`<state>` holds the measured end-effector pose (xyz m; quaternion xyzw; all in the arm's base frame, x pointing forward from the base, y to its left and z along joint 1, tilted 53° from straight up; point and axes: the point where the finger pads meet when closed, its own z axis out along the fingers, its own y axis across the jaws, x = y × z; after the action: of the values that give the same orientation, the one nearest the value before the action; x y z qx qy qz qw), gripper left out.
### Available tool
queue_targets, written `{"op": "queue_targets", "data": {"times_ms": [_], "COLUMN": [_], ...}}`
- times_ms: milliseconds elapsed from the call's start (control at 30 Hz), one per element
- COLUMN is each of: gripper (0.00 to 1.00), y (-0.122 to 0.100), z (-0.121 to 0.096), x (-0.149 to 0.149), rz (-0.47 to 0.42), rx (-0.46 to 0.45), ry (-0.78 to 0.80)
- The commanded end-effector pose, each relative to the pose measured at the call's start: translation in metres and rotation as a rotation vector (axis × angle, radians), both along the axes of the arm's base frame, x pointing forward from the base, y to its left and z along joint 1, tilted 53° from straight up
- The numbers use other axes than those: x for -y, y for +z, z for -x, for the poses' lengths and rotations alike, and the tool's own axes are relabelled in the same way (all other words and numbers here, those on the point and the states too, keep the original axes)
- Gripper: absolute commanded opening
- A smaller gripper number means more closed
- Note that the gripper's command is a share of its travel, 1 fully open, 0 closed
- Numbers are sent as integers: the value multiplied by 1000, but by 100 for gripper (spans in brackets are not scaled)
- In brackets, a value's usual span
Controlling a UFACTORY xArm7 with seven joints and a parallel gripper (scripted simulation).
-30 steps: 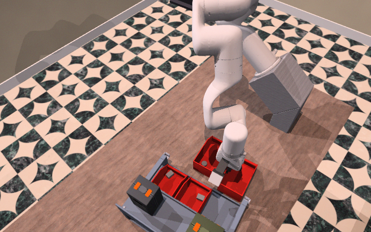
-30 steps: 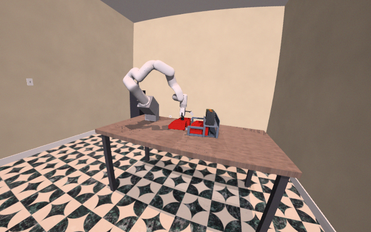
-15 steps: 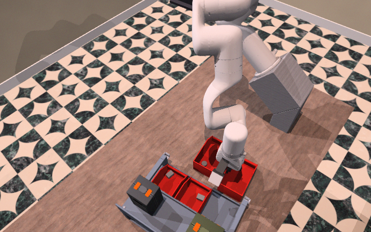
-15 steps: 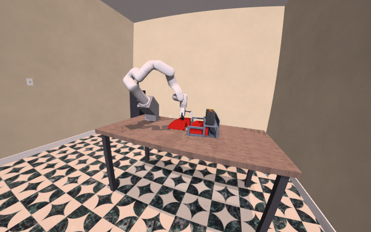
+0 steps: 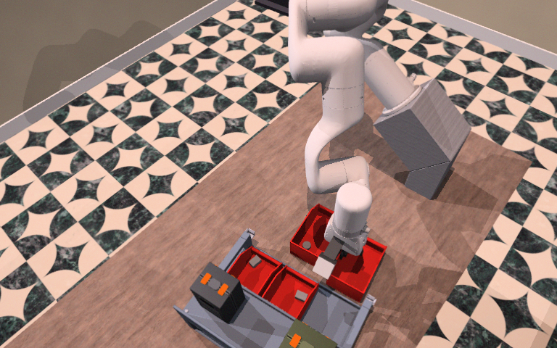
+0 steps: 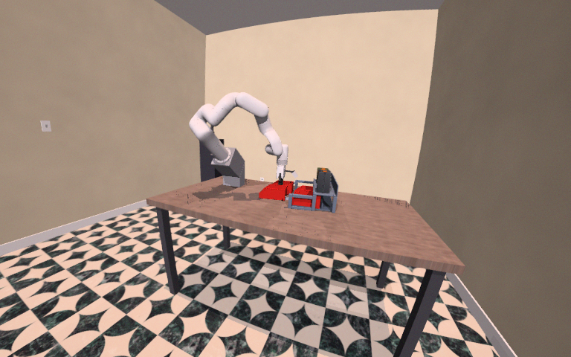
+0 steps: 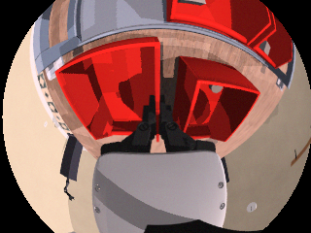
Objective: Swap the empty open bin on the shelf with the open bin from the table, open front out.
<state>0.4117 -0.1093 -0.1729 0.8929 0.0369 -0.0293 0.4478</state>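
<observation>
End effector [image 5: 341, 255] [image 6: 280, 182] [image 7: 156, 103]: centre of the wrist view; closed, pinching a thin side wall of the empty bin.
Empty bin [image 5: 369, 262] [image 6: 289, 185] [image 7: 104, 80]: left of centre in the wrist view, lower right in the top view; out of its place, over the bench [image 5: 184, 246] [image 6: 357, 223] [image 7: 209, 49]. Whether its base sits fully flat I cannot tell.
Parts bin [image 5: 302, 235] [image 6: 273, 193] [image 7: 219, 73]: right of centre in the wrist view, on the bench beside the empty bin, a round part [image 5: 306, 245] [image 7: 217, 88] inside.
Shelf [image 5: 363, 320] [image 6: 301, 195] [image 7: 49, 57]: bottom of the top view; vacant place at its right, beside two shelved bins.
Step in hand: probably settling or shifting the empty bin; the swap is about half done.
Next move: keep hold of the empty bin, lift it and carry it across past the parts bin, gently, without nudging its neighbour.
</observation>
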Motion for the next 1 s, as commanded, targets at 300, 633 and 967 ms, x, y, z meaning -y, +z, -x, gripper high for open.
{"op": "queue_targets", "data": {"times_ms": [300, 633, 967], "gripper": [0, 0, 0], "y": [11, 29, 42], "z": [-2, -3, -3], "x": [-18, -42, -59], "rz": [-4, -4, -4], "rx": [3, 3, 3], "ry": [4, 4, 4]}}
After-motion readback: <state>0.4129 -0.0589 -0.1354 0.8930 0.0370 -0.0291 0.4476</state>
